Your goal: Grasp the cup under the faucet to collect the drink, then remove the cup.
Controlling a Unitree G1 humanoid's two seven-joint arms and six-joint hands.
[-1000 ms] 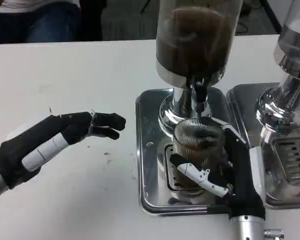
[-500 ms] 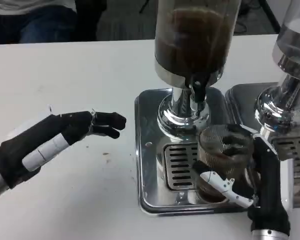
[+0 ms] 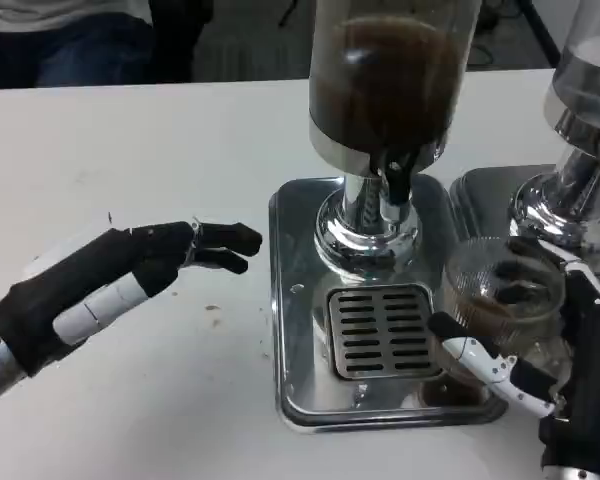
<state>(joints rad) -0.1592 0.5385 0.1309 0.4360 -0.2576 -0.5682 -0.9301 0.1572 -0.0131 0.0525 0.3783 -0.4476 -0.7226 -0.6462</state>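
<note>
You are looking at a white table (image 3: 130, 130) carrying a mirror-silver drip tray (image 3: 298, 300) with a dark slotted grate (image 3: 382, 330) at its centre. At 12 o'clock the dispenser (image 3: 390, 80) holds dark brown drink above a chrome faucet (image 3: 395, 185). At 4 o'clock the clear ribbed cup (image 3: 500, 300) shows brown liquid. Both hands, left (image 3: 130, 275) and right (image 3: 570, 370), are black with white segments.

- A clear ribbed cup (image 3: 502, 298) with dark drink in it is held by the right hand (image 3: 570, 380), just right of the slotted drip grate (image 3: 380, 330).
- The faucet (image 3: 392, 188) is seen above the grate, under the dark-filled dispenser (image 3: 388, 75).
- The left hand (image 3: 120, 278) is kept over the white table (image 3: 130, 150), fingers extended and empty.
</note>
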